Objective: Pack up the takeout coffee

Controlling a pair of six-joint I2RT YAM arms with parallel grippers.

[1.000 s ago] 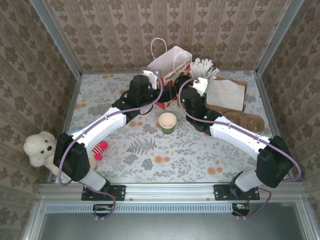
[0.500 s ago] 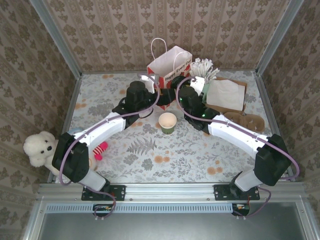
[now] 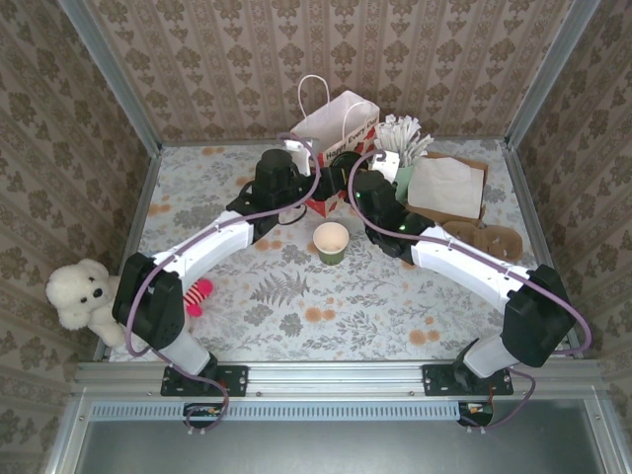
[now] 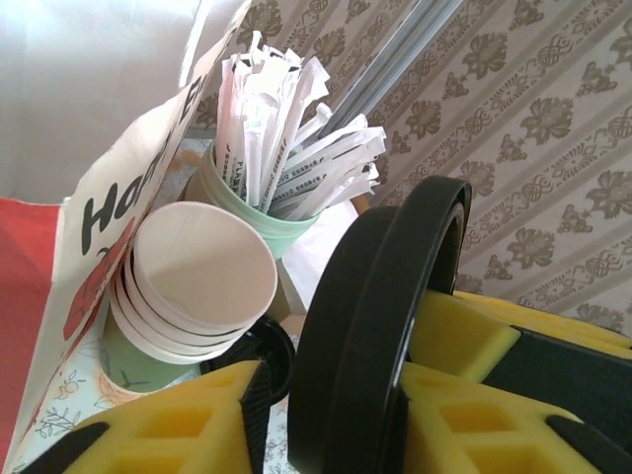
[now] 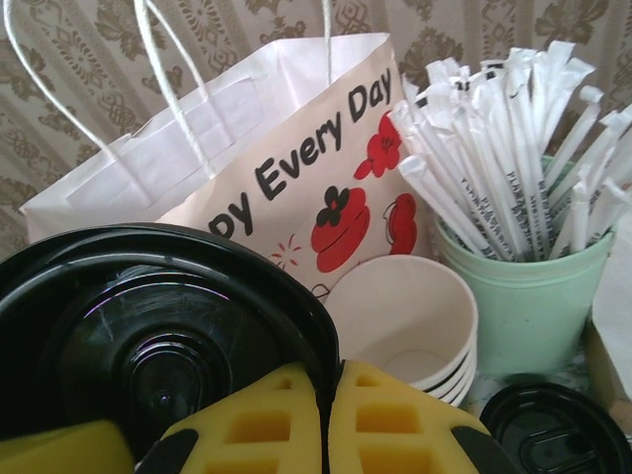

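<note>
R gripper [image 5: 328, 415] was pinched shut on the rim of a black lid [image 5: 148, 336], which stood steeply on edge, its face towards the R wrist camera. L gripper [image 4: 336, 400] had a black lid edge-on btwn its pads [image 4: 454, 415], apparently clamped on it. Couldn't tell if that was the same lid or a 2nd one nested in it. Both tools met right in front of the paper bag [image 3: 331, 123].

Step, as I read it: free one lid, then cap the coffee cup [image 3: 331, 242]. The cup stood uncapped on the table, on the base side of both grippers, apart from them, btwn the two forearms. To do it well: if the lids are stuck, pull straight apart w/ R holding rim only, no twisting. Then bring the lid level over the cup, centre it, press evenly. A lopsided push would likely tip or buckle the paper wall.

Containers:
- Coffee cup: pale inside, contents unclear.
- Bag: beyond R gripper, upright, mouth open, inside not visible.
- Stack of cream cups [image 5: 405, 306]: just beyond & right of R fingers, top one empty.
- Mint cup [image 5: 528, 296]: beside the stack, full of wrapped stirrers [image 5: 494, 148].
- Spare lid [image 5: 553, 430]: on the table at the mint cup's foot.
</note>
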